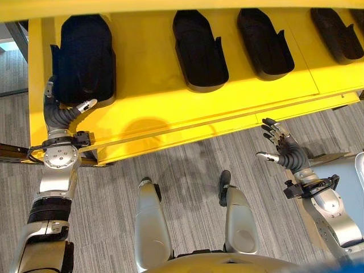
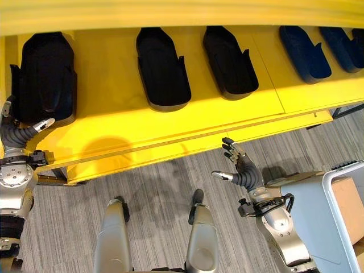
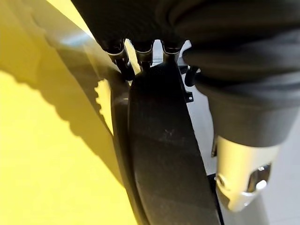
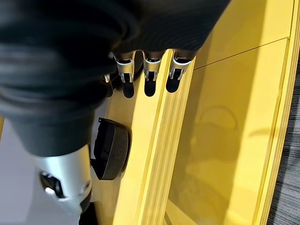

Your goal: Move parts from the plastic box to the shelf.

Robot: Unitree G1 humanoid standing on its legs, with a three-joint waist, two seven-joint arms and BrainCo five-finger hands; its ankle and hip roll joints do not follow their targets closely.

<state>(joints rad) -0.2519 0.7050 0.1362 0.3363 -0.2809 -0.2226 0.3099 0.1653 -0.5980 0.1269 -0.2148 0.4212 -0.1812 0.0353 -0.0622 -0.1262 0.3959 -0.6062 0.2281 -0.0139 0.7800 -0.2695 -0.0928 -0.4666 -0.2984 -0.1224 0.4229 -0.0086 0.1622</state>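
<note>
Upper left, left hand (image 1: 67, 114) is open against the black moulded plastic part (image 1: 84, 57) on the yellow shelf (image 1: 148, 96); rigid, probably light, best gripped by its rim. Right hand (image 1: 281, 145) hangs spread, empty.

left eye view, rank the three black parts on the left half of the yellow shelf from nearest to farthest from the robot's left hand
1. Leftmost black part, at the shelf's left end: the left hand is against its near edge.
2. Second black part, toward the shelf's middle.
3. Third black part, just right of the second, farthest along the yellow shelf.

yellow shelf (image 1: 153, 96), black parts (image 1: 199, 48) on it
</note>
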